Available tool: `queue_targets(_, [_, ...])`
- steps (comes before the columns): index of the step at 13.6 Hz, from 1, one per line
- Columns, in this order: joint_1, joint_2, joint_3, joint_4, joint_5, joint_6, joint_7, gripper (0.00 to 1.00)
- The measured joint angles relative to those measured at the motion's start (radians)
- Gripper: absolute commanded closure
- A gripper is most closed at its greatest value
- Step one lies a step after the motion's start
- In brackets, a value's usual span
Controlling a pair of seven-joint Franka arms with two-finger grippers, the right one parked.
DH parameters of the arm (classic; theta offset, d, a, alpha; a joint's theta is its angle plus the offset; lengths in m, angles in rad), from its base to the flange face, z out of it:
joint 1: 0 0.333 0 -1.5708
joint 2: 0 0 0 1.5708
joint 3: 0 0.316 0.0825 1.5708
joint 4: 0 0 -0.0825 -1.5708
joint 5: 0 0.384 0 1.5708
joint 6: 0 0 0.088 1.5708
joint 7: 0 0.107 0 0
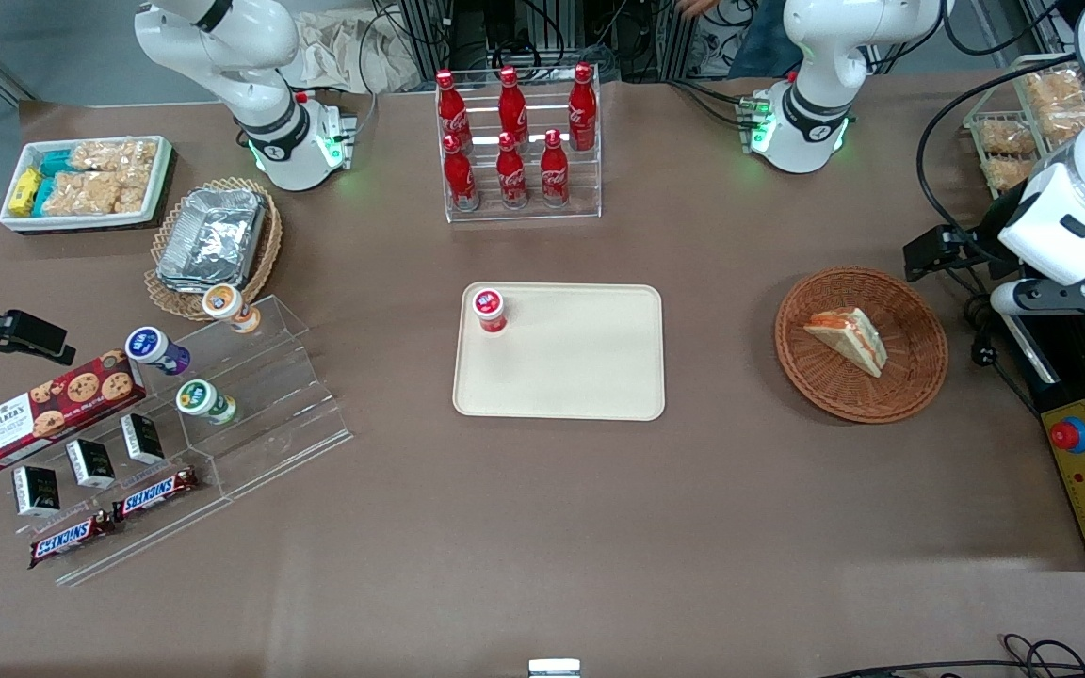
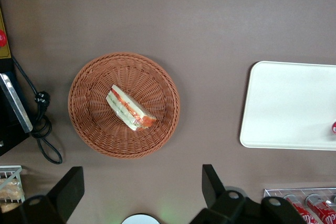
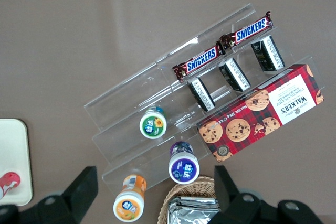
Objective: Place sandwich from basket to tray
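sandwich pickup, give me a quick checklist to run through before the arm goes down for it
1. Sandwich lies in the basket, nothing on top of it: ok.
2. Gripper fingers wide apart and holding nothing: ok.
3. Gripper lined up over the sandwich: not ok; in the left wrist view it sits off the basket's rim, not above the wedge.
4. Room on the tray: ok; only a red-lidded cup stands in one corner, the rest is bare.
5. Path from basket to tray: ok; bare table between them in the front view.
6. How firmly the soft bread will take a squeeze: cannot tell.
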Motion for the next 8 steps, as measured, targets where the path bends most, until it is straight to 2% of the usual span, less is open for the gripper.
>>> queue_targets(5, [-0.001, -0.001, -0.003, 0.000, 0.022, -0.023, -0.007, 0.00])
queue_targets(8, [-0.002, -0.001, -0.003, -0.003, 0.030, -0.038, -0.126, 0.00])
